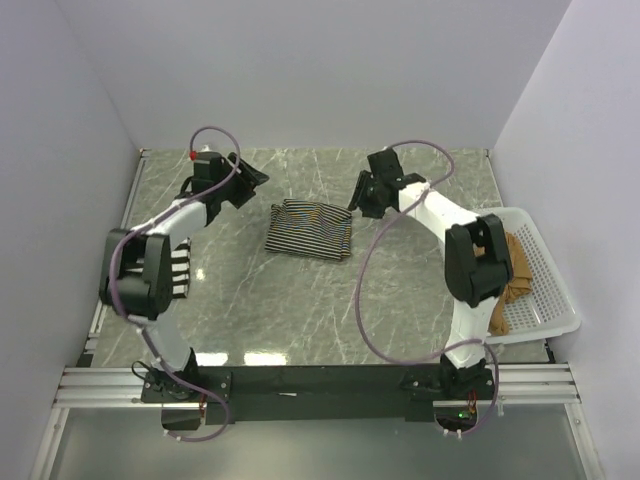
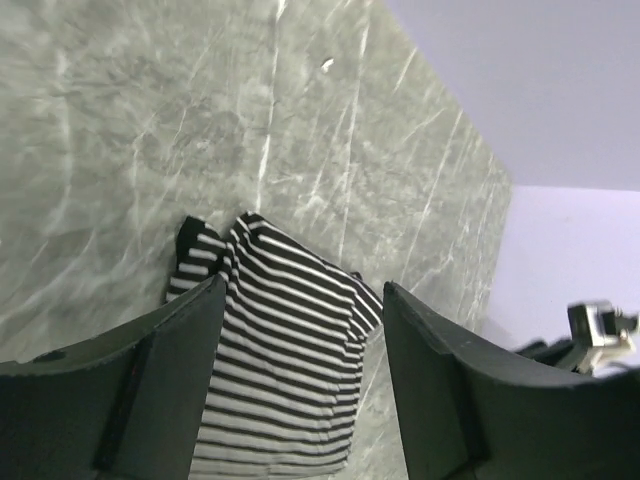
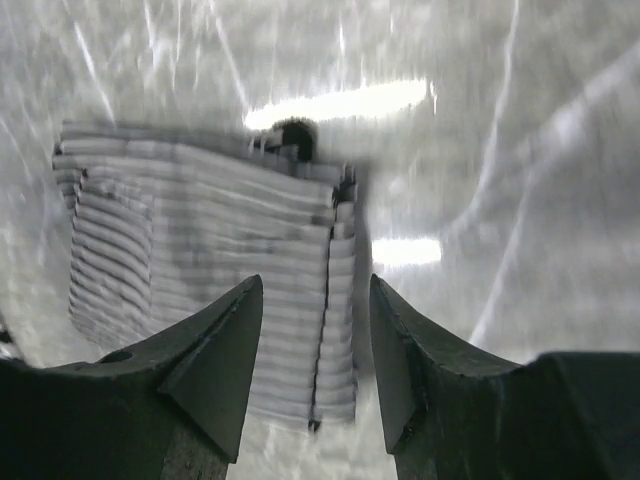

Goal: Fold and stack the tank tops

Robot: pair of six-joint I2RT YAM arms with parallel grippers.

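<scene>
On table [image 1: 250, 300] centre, folded striped tank top [image 1: 310, 230], both jaws apart beside it; tan top [image 1: 518, 270] in basket [image 1: 560, 320] behind right arm [image 1: 475, 262].

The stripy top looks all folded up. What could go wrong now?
1. The open left gripper and right gripper sit close to the folded striped top; a finger could snag an edge and undo the fold.
2. Another striped top lies beneath the left arm, which might drag it.
3. The tan top is bunched in the white basket, partly behind the right arm; it may catch on the mesh when pulled out.
</scene>
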